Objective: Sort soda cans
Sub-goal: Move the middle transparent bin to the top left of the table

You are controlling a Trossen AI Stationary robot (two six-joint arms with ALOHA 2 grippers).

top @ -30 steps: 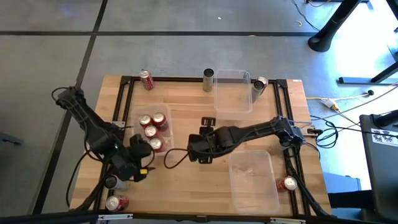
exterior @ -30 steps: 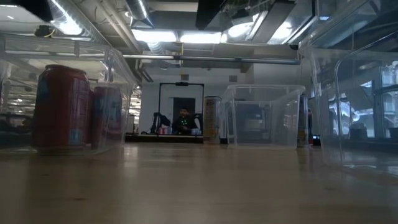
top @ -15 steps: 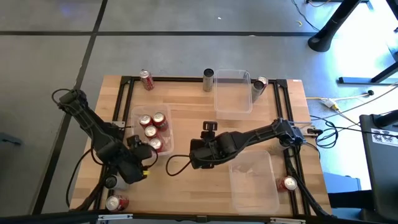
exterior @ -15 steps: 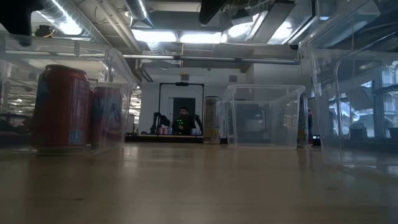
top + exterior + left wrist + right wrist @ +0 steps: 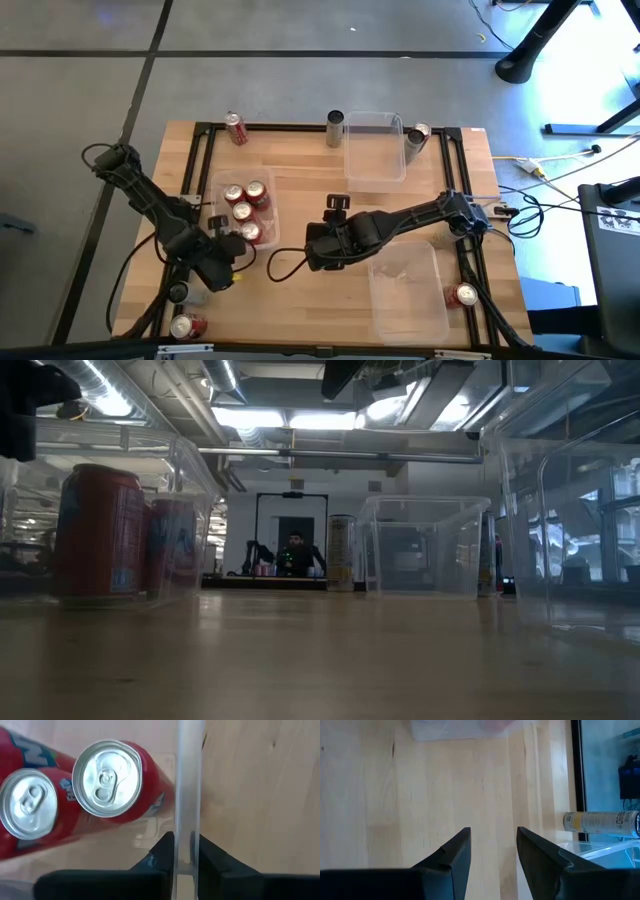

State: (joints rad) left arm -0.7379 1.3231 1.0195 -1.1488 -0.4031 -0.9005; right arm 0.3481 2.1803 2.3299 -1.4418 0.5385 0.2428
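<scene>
1. Red soda cans (image 5: 243, 205) stand upright in a clear bin (image 5: 219, 189) in the high view; this bin is the landmark. The left gripper (image 5: 222, 252) sits at the bin's near edge, the right gripper (image 5: 322, 247) well off to the bin's right over bare wood. More cans stand apart from the bin: one red can (image 5: 236, 128) beyond it, a tall can (image 5: 335, 128) beside a second bin (image 5: 374, 146), others near the table's front corners, so sorting looks unfinished.
2. Low view: two red cans (image 5: 100, 532) show through the landmark bin's wall, upright and close together.
3. Left wrist view: the fingers (image 5: 161, 851) are pinched on the bin's wall (image 5: 188, 780), probably to drag or steady it; two can tops (image 5: 106, 778) lie just inside.
4. Right wrist view: the fingers (image 5: 454, 851) stand apart, holding nothing, with the tall can (image 5: 600, 822) beyond them.
</scene>
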